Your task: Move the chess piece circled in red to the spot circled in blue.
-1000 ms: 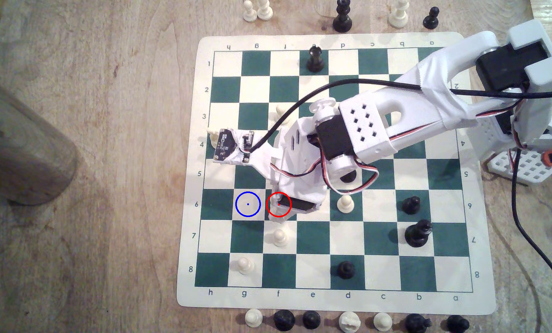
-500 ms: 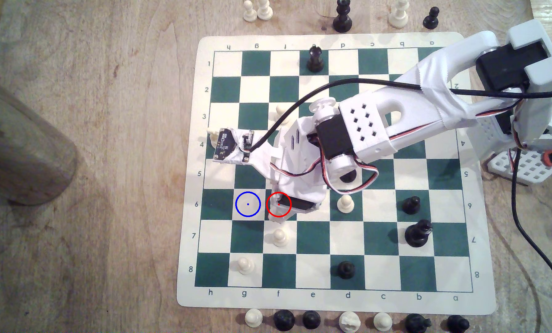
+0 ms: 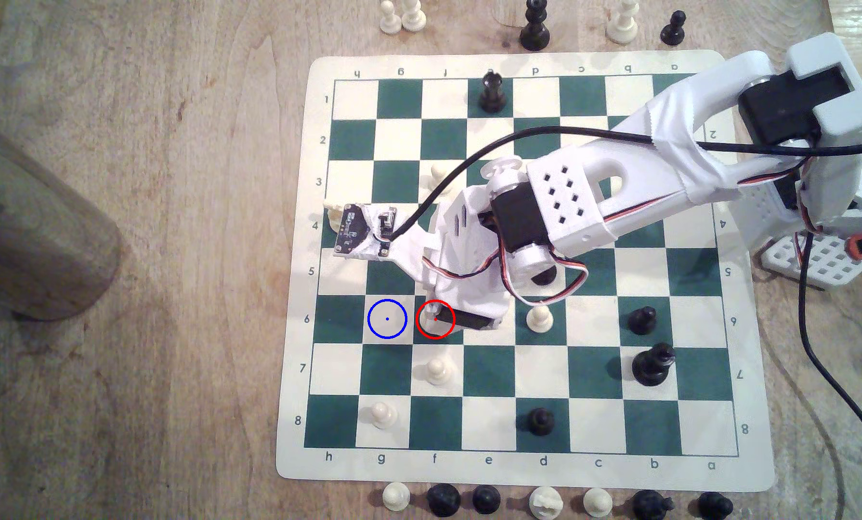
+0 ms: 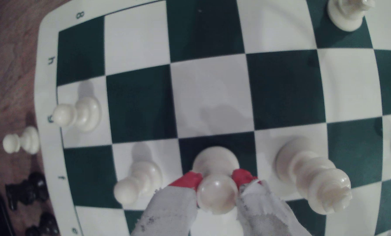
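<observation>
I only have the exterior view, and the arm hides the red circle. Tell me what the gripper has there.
Observer: In the wrist view, the gripper is shut on the piece, with a red fingertip against each side of its head.
Operator: Report its neighbours.
Observer: A tall piece stands on the next square, apart from the fingers.
Operator: Check the base.
Observer: The base shows against its green square. I cannot tell whether it is lifted.
</observation>
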